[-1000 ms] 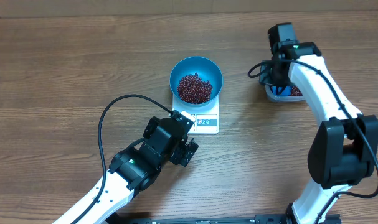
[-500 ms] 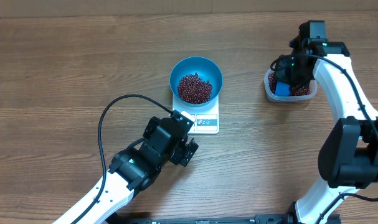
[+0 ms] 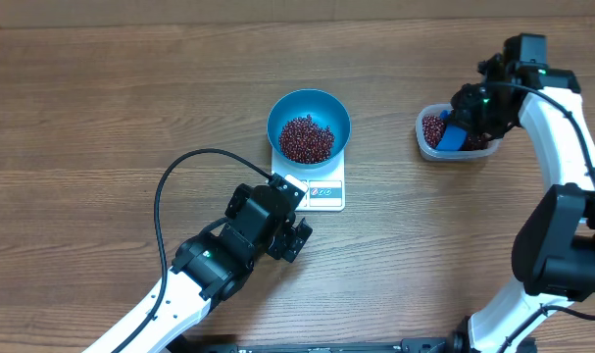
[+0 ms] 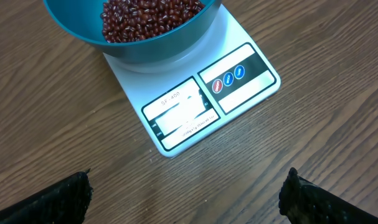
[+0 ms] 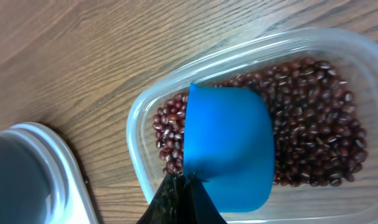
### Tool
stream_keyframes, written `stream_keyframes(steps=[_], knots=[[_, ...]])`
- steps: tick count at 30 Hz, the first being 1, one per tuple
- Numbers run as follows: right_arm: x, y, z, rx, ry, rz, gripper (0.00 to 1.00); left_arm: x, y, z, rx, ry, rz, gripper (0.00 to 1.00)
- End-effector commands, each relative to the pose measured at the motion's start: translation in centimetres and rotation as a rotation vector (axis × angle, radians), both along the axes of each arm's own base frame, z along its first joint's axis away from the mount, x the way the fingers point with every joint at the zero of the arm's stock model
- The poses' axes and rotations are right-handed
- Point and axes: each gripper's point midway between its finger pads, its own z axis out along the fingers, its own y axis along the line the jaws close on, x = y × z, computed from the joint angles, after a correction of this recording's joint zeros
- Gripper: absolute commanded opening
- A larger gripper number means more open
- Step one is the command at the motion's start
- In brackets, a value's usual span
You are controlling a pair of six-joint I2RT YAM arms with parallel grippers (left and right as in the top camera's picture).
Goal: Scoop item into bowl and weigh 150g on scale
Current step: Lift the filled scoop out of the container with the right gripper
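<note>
The blue bowl stands on the white scale and holds a heap of the item, dark red-brown beans. In the left wrist view the bowl, its beans and the scale lie just ahead of my left gripper. That gripper is open and holds nothing, close to the scale's front edge. My right gripper is shut on a small blue scoop. The scoop hangs over more beans in a clear tub.
The clear plastic tub sits at the table's right, well apart from the scale. A black cable loops from the left arm over the wood. Bare wooden tabletop lies to the left and behind the bowl.
The right arm has swung to the right with the scoop and uncovered most of the tub beneath it. The left arm, bowl and scale have not moved.
</note>
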Motion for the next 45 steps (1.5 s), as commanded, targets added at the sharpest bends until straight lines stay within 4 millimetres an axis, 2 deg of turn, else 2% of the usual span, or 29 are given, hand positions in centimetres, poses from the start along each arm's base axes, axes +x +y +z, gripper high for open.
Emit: stream_keyframes(steps=[1, 4, 14, 20, 28, 35, 41, 45], knots=[[0.8, -0.3, 1.2, 0.095, -0.066, 0.022, 0.04, 0.1, 0.5, -0.2, 0.021, -0.011, -0.001, 1.0], [0.6, -1.0, 1.5, 0.135, -0.069, 0.003, 0.04, 0.1, 0.5, -0.2, 0.021, -0.011, -0.001, 1.0], [-0.1, -0.6, 1.8, 0.196, -0.067, 0.04, 0.04, 0.1, 0.5, -0.2, 0.021, -0.011, -0.001, 1.0], [-0.1, -0.4, 2.6, 0.28, -0.092, 0.039, 0.04, 0.1, 0.5, -0.2, 0.021, -0.011, -0.001, 1.0], [-0.9, -2.8, 2.7, 0.309, -0.081, -0.027, 0.04, 0.1, 0.5, -0.2, 0.021, -0.011, -0.001, 1.0], [-1.1, -3.8, 3.1, 0.349, -0.095, -0.051, 0.04, 0.1, 0.5, -0.2, 0.021, -0.011, -0.001, 1.0], [-1.2, -3.7, 5.2, 0.489, -0.179, -0.016, 0.04, 0.1, 0.5, -0.2, 0.021, -0.011, -0.001, 1.0], [-1.4, -4.5, 5.8, 0.533, -0.202, -0.032, 0.04, 0.1, 0.5, -0.2, 0.02, -0.011, 0.0, 0.99]])
